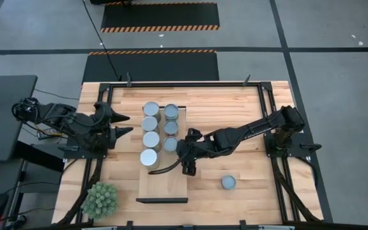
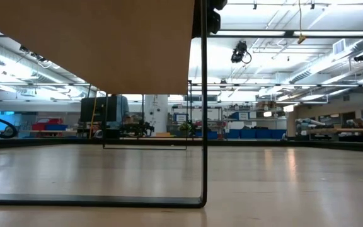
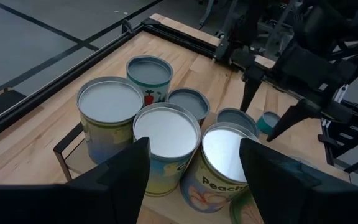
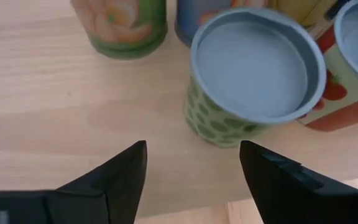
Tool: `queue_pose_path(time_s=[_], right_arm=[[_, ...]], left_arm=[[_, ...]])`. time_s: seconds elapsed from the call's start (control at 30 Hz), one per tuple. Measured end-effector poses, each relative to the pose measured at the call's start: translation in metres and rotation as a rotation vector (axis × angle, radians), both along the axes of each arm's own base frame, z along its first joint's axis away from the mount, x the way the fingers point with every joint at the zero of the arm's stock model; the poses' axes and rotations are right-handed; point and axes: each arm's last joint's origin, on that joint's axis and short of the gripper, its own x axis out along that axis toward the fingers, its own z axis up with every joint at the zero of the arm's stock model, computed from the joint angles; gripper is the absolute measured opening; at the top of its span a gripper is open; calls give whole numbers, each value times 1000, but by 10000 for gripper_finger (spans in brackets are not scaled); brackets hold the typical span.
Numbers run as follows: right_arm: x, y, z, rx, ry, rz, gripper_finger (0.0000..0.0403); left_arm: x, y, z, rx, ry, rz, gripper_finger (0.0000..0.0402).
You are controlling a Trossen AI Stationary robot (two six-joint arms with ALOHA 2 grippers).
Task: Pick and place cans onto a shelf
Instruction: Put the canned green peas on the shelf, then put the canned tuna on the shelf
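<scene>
Several cans stand upright in two rows on the far half of the shelf (image 1: pixel 163 185), a pale board raised on a black wire frame (image 2: pixel 203 126). One more can (image 1: pixel 229 183) stands alone on the tabletop to the right. My right gripper (image 4: pixel 191 146) hovers open over the shelf's right edge (image 1: pixel 188 167), slanting down, just short of the nearest can of the right row, which has a green dotted label (image 4: pixel 257 62); nothing is between its fingers. My left gripper (image 1: pixel 128 124) waits open at the shelf's left, above and beside the cans (image 3: pixel 194 146).
A spiky green plant (image 1: pixel 101 199) sits at the table's near left corner. The near half of the shelf is bare board. Black frame rails (image 1: pixel 260 96) run along the table's far and side edges.
</scene>
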Motion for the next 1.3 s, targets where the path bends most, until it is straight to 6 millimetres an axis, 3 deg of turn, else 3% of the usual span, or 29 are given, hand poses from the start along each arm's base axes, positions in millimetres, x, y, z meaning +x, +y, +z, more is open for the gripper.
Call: queue_pose_path(time_s=[0.2,0.63,1.13,1.3], right_arm=[[2,-4,-2,47,-4,-24,255],[5,11,6,123,-82,43,248],[9,-6,6,83,-96,-22,248],[5,2,8,125,-74,32,248]], left_arm=[[0,0,0,-1,0,1,254],[0,0,0,-2,-1,1,254],[0,-1,0,-8,5,-20,254],[0,-2,0,-28,10,-48,254]])
